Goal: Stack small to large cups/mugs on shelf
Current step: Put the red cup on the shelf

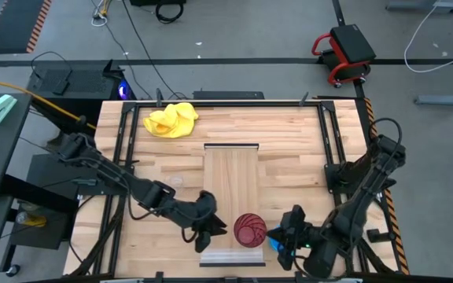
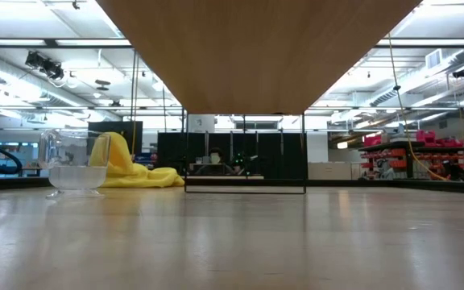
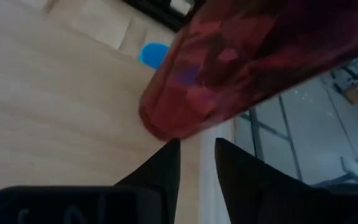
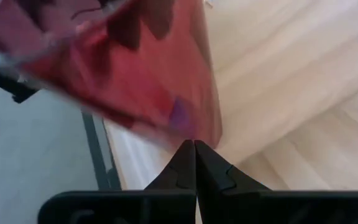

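The dark red tumbler [image 1: 250,229] stands upright on its base at the near end of the pale wooden shelf [image 1: 232,169]. My left gripper [image 1: 208,228] is level at the tumbler's left side, with a narrow gap between its fingers [image 3: 194,149]. My right gripper [image 1: 284,236] is at the tumbler's right side, shut [image 4: 194,148]. The blue mug [image 1: 274,244] stands by the shelf's right edge, partly hidden under my right gripper; it also shows in the left wrist view [image 3: 153,53]. The clear glass cup [image 2: 74,165] stands on the tabletop left of the shelf. My left gripper's fingertips [image 3: 169,149] stand right at the tumbler's lower edge [image 3: 166,127], coming level from the table's left; I cannot tell whether they touch it. My right gripper's shut fingertips [image 4: 190,152] point at the tumbler's lower wall [image 4: 191,127] from the table's right; I cannot tell whether they touch it.
A crumpled yellow cloth [image 1: 171,119] lies at the far left of the slatted tabletop [image 1: 305,149]. In the low view the shelf [image 2: 248,48] shows from below, raised on a thin frame [image 2: 185,153]. Black rails run along the table's sides.
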### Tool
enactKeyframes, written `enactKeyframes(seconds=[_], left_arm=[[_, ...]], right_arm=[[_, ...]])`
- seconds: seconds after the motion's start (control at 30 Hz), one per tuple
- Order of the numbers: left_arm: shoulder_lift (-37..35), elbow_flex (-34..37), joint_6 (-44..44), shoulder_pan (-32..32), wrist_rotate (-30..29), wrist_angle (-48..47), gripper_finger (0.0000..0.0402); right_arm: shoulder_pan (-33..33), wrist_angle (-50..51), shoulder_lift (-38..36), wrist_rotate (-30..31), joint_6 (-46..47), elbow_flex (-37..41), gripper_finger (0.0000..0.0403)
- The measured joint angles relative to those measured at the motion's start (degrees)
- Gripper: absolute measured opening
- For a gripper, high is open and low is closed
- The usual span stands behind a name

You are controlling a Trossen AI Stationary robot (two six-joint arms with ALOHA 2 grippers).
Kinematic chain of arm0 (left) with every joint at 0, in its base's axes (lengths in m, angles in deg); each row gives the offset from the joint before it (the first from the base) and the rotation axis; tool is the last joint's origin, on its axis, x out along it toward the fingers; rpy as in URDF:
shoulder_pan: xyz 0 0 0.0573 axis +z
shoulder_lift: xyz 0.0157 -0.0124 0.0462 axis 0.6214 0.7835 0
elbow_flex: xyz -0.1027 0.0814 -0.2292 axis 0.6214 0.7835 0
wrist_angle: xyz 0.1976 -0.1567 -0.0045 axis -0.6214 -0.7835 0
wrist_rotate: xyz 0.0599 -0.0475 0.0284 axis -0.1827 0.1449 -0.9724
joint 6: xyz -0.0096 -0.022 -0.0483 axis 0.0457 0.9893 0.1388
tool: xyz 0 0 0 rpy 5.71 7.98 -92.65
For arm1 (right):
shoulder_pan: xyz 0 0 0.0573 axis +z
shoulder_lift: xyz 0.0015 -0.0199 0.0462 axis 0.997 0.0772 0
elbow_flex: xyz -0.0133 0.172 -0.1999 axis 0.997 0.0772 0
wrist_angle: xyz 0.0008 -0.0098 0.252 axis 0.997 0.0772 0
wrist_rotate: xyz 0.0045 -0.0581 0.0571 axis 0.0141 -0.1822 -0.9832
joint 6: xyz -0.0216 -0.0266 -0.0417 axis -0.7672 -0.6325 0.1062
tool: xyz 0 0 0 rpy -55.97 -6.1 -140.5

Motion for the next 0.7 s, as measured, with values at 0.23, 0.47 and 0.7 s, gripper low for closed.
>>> enactKeyframes(seconds=[0.23, 0.47, 0.7], left_arm=[[0.24, 0.00, 0.04, -0.02, -0.04, 1.64, 0.0107], [0.24, 0.00, 0.06, -0.11, -0.04, 1.48, 0.0107], [0.24, 0.00, 0.20, -0.07, 1.72, -0.23, 0.0107]], right_arm=[[-2.91, -5.66, 0.19, -4.30, -7.22, 0.00, 0.0000], [-4.91, -8.25, 0.30, -6.50, -11.09, -0.02, 0.0000], [-5.71, -8.53, 0.73, -10.01, -12.59, -0.04, 0.0000]])
